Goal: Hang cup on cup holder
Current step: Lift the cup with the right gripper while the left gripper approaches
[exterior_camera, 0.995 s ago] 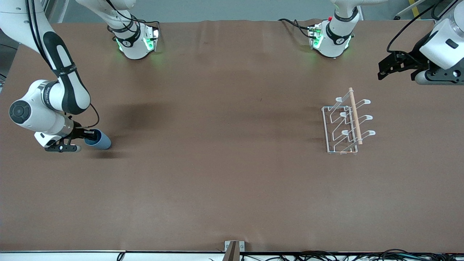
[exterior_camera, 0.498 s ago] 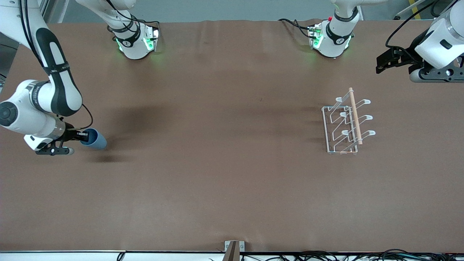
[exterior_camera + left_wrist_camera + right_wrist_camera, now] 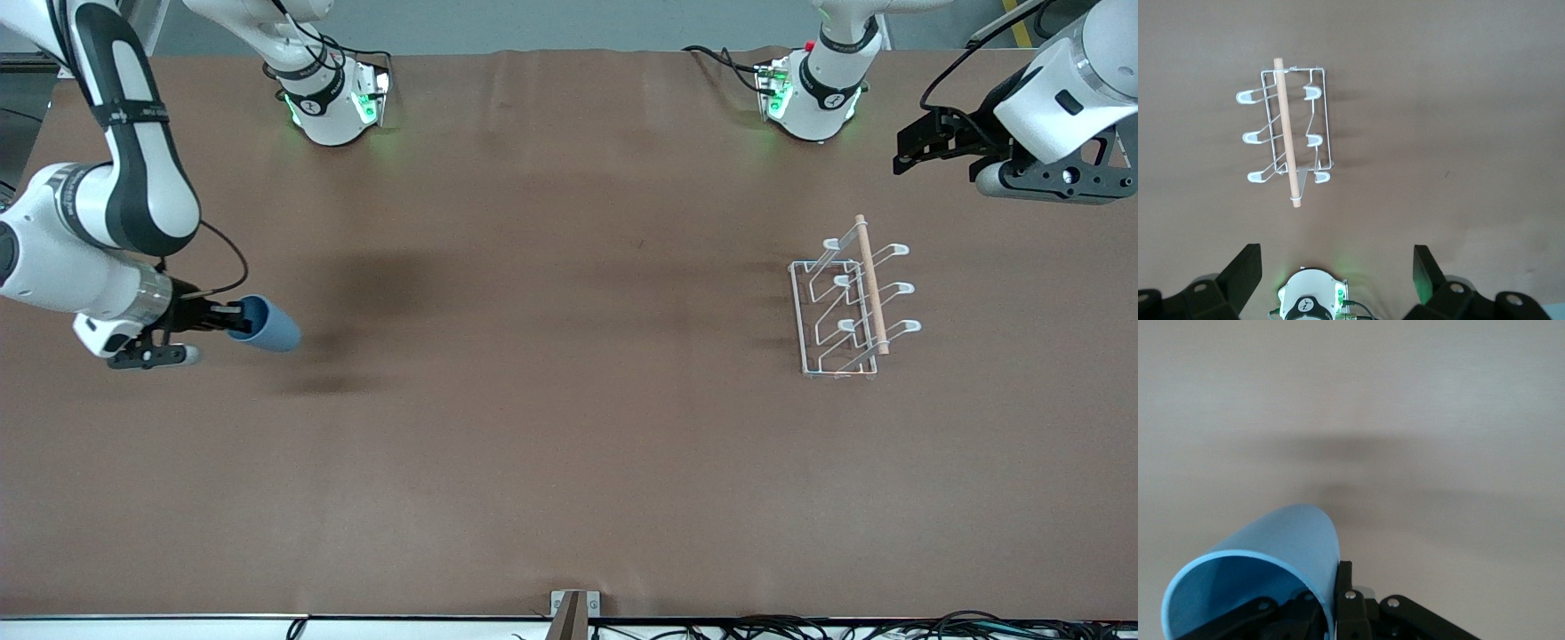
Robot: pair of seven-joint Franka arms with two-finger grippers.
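I've got the cup [image 3: 265, 324] pinched by its rim in the right gripper [image 3: 224, 317], mid-left of the front frame. One finger is inside the mouth and one outside, clamped on the wall. The cup lies on its side in the air, mouth toward the wrist and base pointing toward frame centre, with its shadow on the table [image 3: 533, 444] below it. In the right wrist view the open mouth [image 3: 1238, 587] fills the lower left, with the fingers [image 3: 1345, 600] nipping the wall edge.

Handling, my read:
- Thin light-blue plastic, so it should be very light; weight is no issue for the grip.
- The wall is smooth and slightly tapered, so likely slippery. A rim pinch can let it pivot on fast swings, so I'd move gently.
- The thin wall probably flexes, so more squeeze could warp the mouth.
- No handle, so the rim wall is the sensible hold. It also leaves the mouth free to go over a prong.

The cup holder [image 3: 845, 307] sits mid-right in the front frame, well apart from the cup. Its wire prongs are all bare, with the wooden rod [image 3: 871, 284] on top. It's light wire, so a bump would likely shift it.

The left gripper [image 3: 911, 151], upper right of the front frame, is over the table near the rack, moving slowly leftward. Its jaws are spread wide and hold nothing; the left wrist view shows both fingers [image 3: 1245, 273] apart with the rack between them, farther off.
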